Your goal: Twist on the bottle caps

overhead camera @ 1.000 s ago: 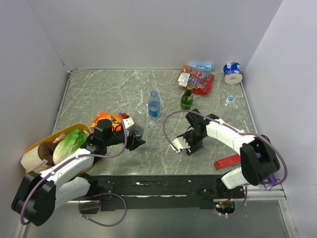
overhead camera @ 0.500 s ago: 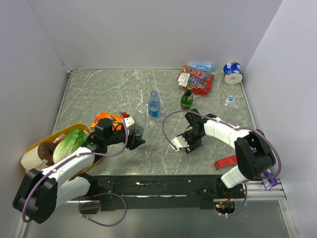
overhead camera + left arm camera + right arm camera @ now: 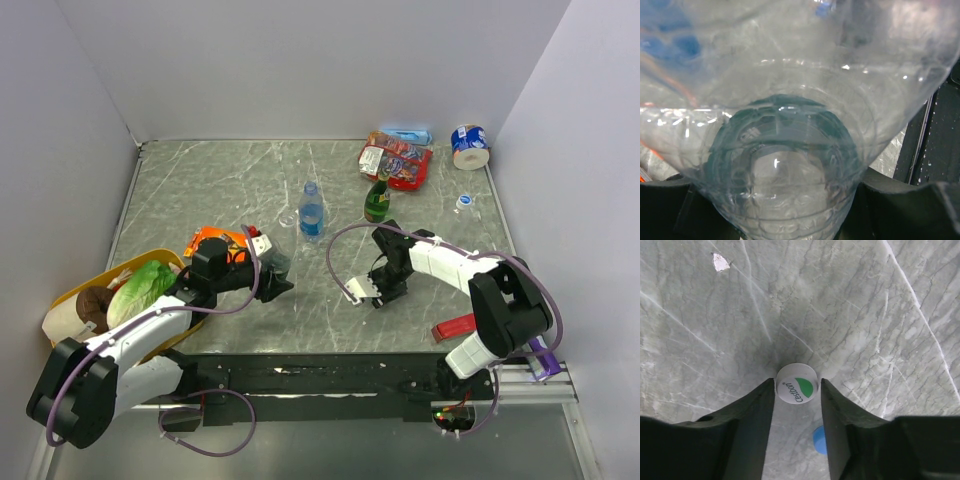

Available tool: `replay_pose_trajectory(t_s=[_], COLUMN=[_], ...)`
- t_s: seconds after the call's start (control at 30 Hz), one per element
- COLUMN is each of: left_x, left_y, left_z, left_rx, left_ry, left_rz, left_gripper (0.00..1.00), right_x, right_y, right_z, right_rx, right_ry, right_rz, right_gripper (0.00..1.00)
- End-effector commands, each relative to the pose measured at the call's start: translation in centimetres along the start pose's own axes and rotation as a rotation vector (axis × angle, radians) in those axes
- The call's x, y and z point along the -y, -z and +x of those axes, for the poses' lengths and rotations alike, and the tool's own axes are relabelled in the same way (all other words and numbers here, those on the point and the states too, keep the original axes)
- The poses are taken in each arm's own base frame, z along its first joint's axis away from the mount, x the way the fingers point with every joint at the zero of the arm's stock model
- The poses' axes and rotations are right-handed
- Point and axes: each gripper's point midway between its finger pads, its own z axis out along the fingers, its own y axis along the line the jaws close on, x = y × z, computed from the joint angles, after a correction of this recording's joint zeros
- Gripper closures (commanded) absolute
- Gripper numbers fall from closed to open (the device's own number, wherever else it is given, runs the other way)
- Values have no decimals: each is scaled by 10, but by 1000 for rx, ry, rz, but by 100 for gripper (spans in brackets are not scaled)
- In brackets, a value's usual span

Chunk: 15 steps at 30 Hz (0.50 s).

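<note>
- The right tool is bracketing the green-marked cap on the desk; I cannot tell if it is pinching.
- The plain blue cap is lying near; seemingly 0 caps are fitted.
- The water bottle and green bottle are standing upright.
- The left tool is clamping a clear cup, seemingly empty.

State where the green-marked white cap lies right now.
In the right wrist view, the green-marked cap sits on the marble table, between the fingers of the right tool, with a blue cap nearer the wrist.
</note>
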Motion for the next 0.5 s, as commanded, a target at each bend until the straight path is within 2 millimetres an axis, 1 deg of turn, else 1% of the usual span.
replay_pose_trajectory(t_s=[0.0, 0.27, 0.4, 0.43, 0.47], left_x=[-1, 0, 0, 0, 0], left_y=[-2, -2, -2, -2, -2], left_z=[-27, -26, -25, -25, -25], left_rx=[67, 65, 64, 64, 65], left_ry=[-35, -34, -36, -37, -41], left_rz=[17, 21, 20, 21, 21], left_gripper=[99, 99, 99, 99, 99], right_x=[2, -3, 2, 4, 10], right_y=[-2, -4, -1, 2, 8], right_z=[4, 5, 4, 3, 1], right_rx=[-4, -8, -6, -7, -4], right_ry=[-31, -50, -56, -68, -73], right_rz=[4, -2, 22, 32, 51], right_gripper=[54, 54, 58, 60, 61])
